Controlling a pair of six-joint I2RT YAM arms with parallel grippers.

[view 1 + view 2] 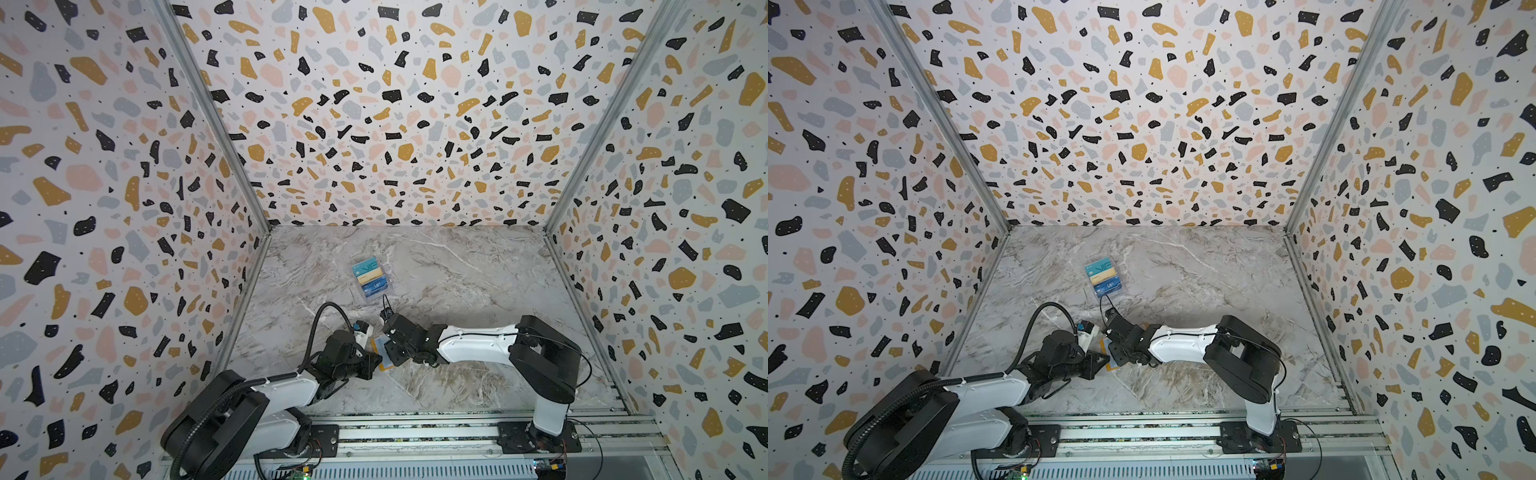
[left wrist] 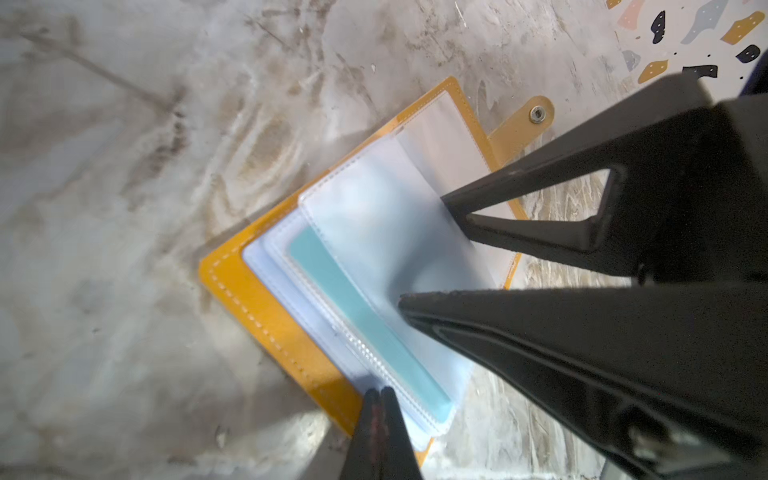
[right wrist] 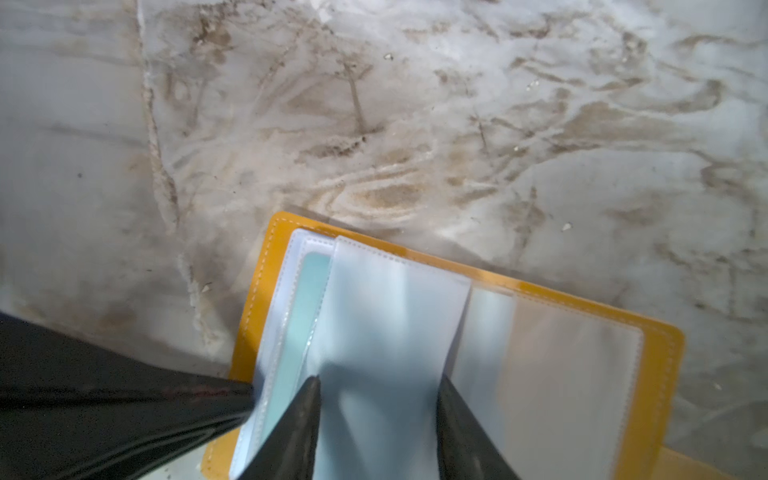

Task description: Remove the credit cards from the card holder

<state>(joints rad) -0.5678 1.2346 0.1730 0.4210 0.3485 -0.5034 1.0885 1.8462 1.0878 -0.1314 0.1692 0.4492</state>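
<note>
Marble worktop (image 3: 415, 124) carries everything. We see the right pincer (image 3: 378, 386) with jaws apart, straddling a raised clear sleeve (image 3: 395, 299), nothing gripped. The left pincer (image 2: 380, 401) is clenched, tips at the edge of the open card holder (image 2: 266, 307), which lies flat between both arms. The teal card (image 2: 365, 324) sits one layer beneath. Risk as we judge it: we pinch empty plastic, the holder lifts, the card stays in.

The left arm (image 1: 286, 386) reaches from its near-left base toward the middle, elbow folded and wrist held low. The left end effector (image 2: 380, 395) points rightward with its fingers pressed together. The right arm (image 1: 478, 343) stretches leftward from its near-right base, forearm almost level. The right end effector (image 3: 378, 384) tips downward, its two fingers standing apart. The two end effectors sit just beside each other.
</note>
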